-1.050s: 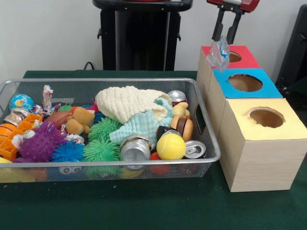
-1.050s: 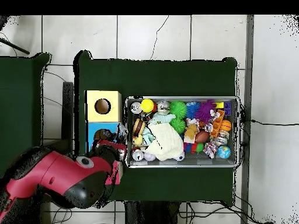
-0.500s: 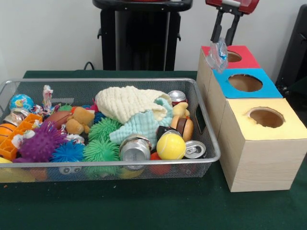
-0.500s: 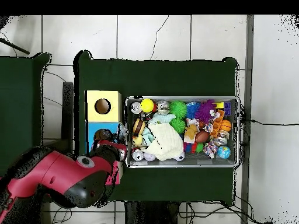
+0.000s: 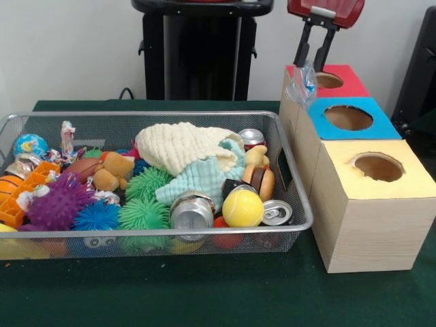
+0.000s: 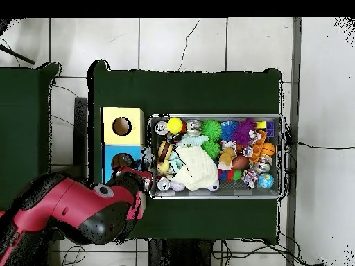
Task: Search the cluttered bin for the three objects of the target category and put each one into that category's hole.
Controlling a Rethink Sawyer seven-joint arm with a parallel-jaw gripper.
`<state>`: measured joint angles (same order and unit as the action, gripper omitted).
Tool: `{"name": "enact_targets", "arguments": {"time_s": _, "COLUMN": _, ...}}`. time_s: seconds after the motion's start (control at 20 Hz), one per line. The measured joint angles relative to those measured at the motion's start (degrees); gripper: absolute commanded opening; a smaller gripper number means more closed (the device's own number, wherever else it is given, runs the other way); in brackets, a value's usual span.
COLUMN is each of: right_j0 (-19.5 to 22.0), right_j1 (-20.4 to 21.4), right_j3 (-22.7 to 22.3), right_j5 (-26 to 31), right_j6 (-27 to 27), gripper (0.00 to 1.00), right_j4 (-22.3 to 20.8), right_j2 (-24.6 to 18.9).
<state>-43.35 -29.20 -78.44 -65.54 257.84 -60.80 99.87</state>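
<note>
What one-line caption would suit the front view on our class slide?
Gripper above a crumpled clear plastic piece at the red box, beside a toy-filled mesh bin.

1. The arm [image 6: 66, 215] is glossy red with black sections, its links thick and rounded, seen from overhead.
2. A pale round disc [image 6: 104, 190] with a dark centre sits on the red shell near the wrist end.
3. The black parts look rubbery and curve round the red casing.
4. The gripper [image 5: 311, 56] has a dark red housing [image 5: 325, 11] with a small light grey plate on its face.
5. Two slim, straight black fingers [image 5: 300, 48] hang from that housing.
</note>
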Motion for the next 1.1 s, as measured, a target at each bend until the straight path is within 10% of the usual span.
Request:
{"name": "enact_targets", "arguments": {"time_s": 0.6, "right_j0": -3.1, "right_j1": 10.0, "right_j3": -0.1, "right_j5": 3.3, "right_j6": 0.0, "gripper": 0.00, "right_j4": -3.6, "right_j2": -14.8}}
{"name": "enact_targets", "arguments": {"time_s": 1.1, "right_j0": -3.5, "right_j1": 14.6, "right_j3": -0.1, "right_j5": 3.7, "right_j6": 0.0, "gripper": 0.00, "right_j4": -4.2, "right_j2": -18.4}}
